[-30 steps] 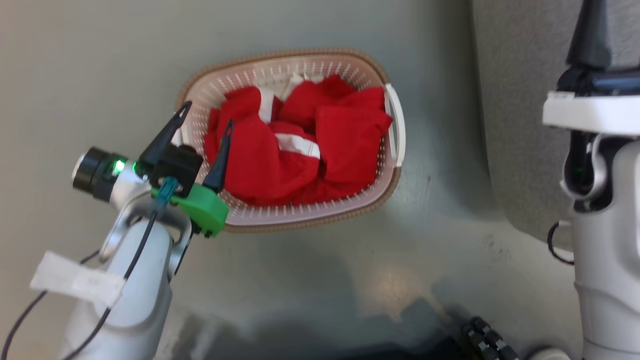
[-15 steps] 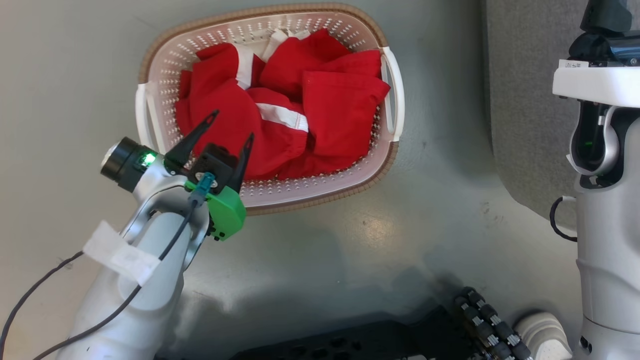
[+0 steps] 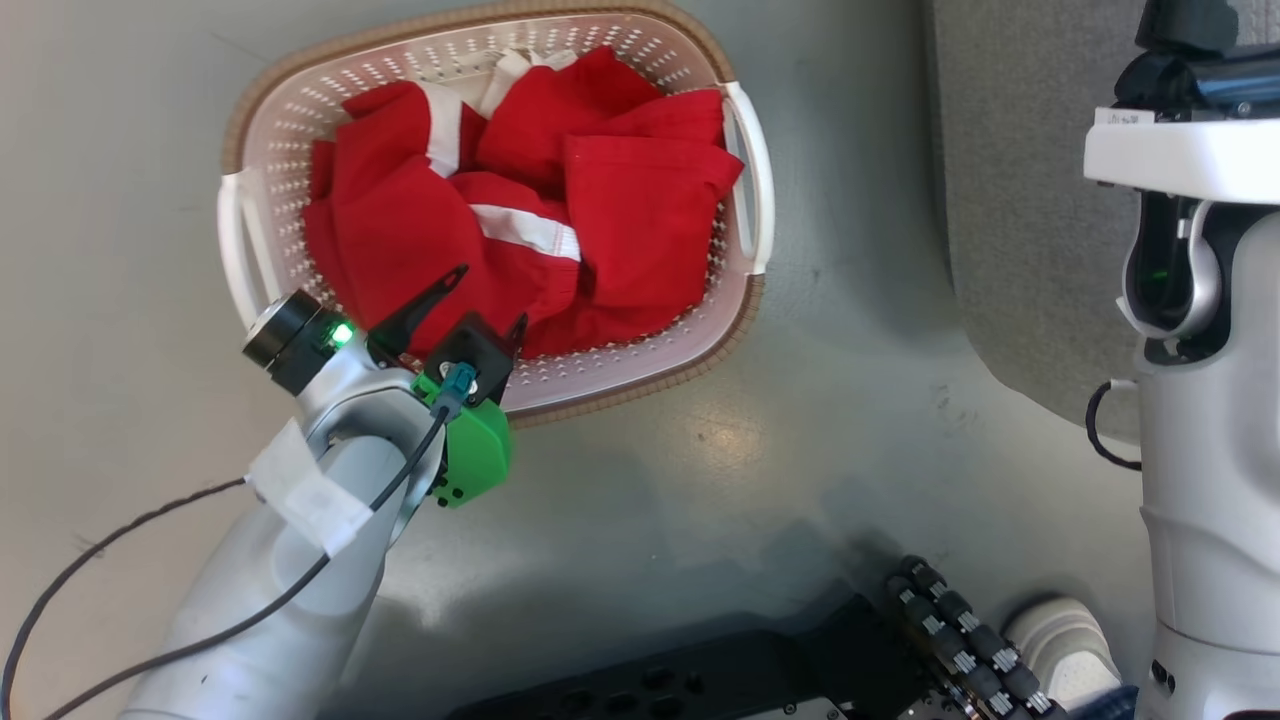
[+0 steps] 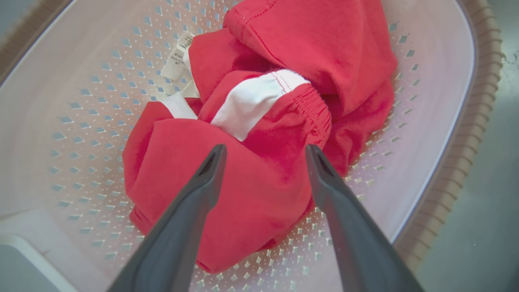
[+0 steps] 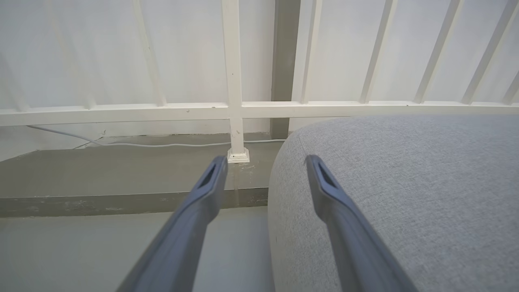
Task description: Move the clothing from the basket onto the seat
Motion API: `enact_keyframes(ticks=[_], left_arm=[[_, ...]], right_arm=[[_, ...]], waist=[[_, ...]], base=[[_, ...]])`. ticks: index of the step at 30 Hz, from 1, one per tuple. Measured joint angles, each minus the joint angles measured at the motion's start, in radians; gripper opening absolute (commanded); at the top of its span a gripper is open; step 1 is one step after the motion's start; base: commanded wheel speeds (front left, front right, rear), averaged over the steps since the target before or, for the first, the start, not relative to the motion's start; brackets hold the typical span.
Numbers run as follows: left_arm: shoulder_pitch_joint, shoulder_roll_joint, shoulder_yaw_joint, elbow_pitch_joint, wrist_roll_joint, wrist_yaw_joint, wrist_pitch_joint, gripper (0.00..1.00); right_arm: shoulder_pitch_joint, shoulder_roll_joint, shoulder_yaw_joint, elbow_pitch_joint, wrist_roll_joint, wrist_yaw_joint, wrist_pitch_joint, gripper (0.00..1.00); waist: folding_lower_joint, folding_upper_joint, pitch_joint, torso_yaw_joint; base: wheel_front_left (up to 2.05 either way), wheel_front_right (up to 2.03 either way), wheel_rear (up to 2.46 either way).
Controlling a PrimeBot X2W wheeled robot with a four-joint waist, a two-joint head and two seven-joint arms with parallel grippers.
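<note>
The cream perforated basket (image 3: 610, 365) with a brown rim stands on the grey floor, upper left in the head view. The clothing (image 3: 620, 210), red cloth with white bands, lies bunched inside it. My left gripper (image 3: 493, 293) hangs open over the basket's near side, fingers pointing down at the cloth. In the left wrist view the left gripper (image 4: 265, 147) straddles a red fold of the clothing (image 4: 251, 202) without pinching it, above the basket (image 4: 442, 105). The grey seat (image 3: 1010, 200) lies to the right. My right gripper (image 5: 265, 158) is open and empty over the corner of the seat (image 5: 405, 190).
My black wheeled base with rollers (image 3: 950, 625) sits at the bottom of the head view, a white rounded thing (image 3: 1060, 635) beside it. In the right wrist view a white railing (image 5: 235, 109) and a floor cable (image 5: 162, 144) stand beyond the seat.
The head view has shifted. Against the basket, my left gripper has moved from its left end to its near side, over the red cloth, still open. The right gripper stays open.
</note>
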Motion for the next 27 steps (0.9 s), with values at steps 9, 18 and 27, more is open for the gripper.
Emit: enact_keyframes(ticks=[9,18,27], left_arm=[[-0.045,-0.006,-0.086,0.045,-0.014,0.000,0.001,1.00],[-0.079,-0.007,-0.142,0.098,-0.037,0.000,0.000,1.00],[-0.139,0.019,-0.121,0.148,-0.052,0.000,0.008,1.00]], right_arm=[[-0.013,0.001,0.004,0.000,0.002,0.000,0.000,1.00],[-0.015,0.004,0.013,0.004,0.009,-0.001,0.000,1.00],[-0.033,0.005,0.018,0.002,0.010,-0.001,0.000,1.00]], waist=[[-0.0001,0.0000,0.024,-0.031],[-0.0001,0.0000,0.039,-0.049],[0.0000,0.0000,0.062,-0.077]], base=[[0.00,0.00,0.00],[0.00,0.00,0.00],[0.00,0.00,0.00]])
